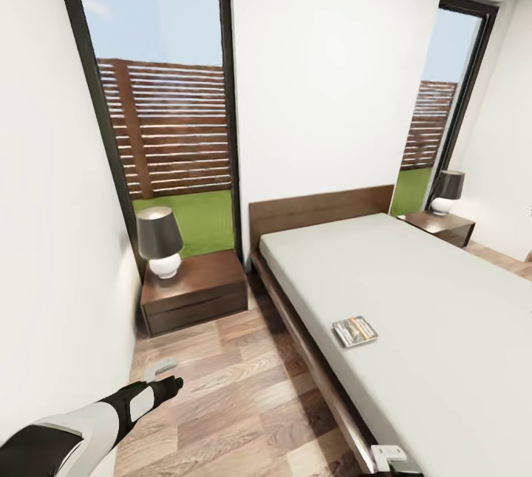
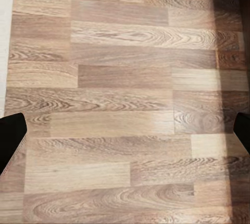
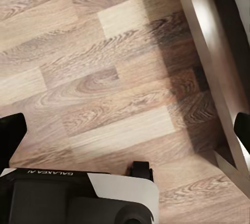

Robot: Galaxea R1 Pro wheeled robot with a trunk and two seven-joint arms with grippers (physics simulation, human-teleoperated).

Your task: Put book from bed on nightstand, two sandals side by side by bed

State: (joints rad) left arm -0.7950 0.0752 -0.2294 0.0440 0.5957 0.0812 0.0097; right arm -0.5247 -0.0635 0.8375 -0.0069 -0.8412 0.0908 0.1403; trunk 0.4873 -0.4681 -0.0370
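The left gripper (image 2: 125, 130) is seen with fingers (image 2: 11, 135) spread apart over bare wood-plank floor (image 2: 125, 78). The right gripper (image 3: 125, 130) is likewise held apart, empty, beside the bed frame (image 3: 208, 36). The book (image 1: 355, 331) lies on the bed (image 1: 414, 292) near its edge. A nightstand (image 1: 196, 292) carrying a lamp (image 1: 159, 242) is placed beside the headboard (image 1: 318, 208).

The robot's dark base (image 3: 57, 198) carries white lettering, upside down in the right wrist view, reading "GALAXEA AI" (last letters small and uncertain). The book (image 1: 355, 330) on the bed (image 1: 443, 314) shows print too small to read.
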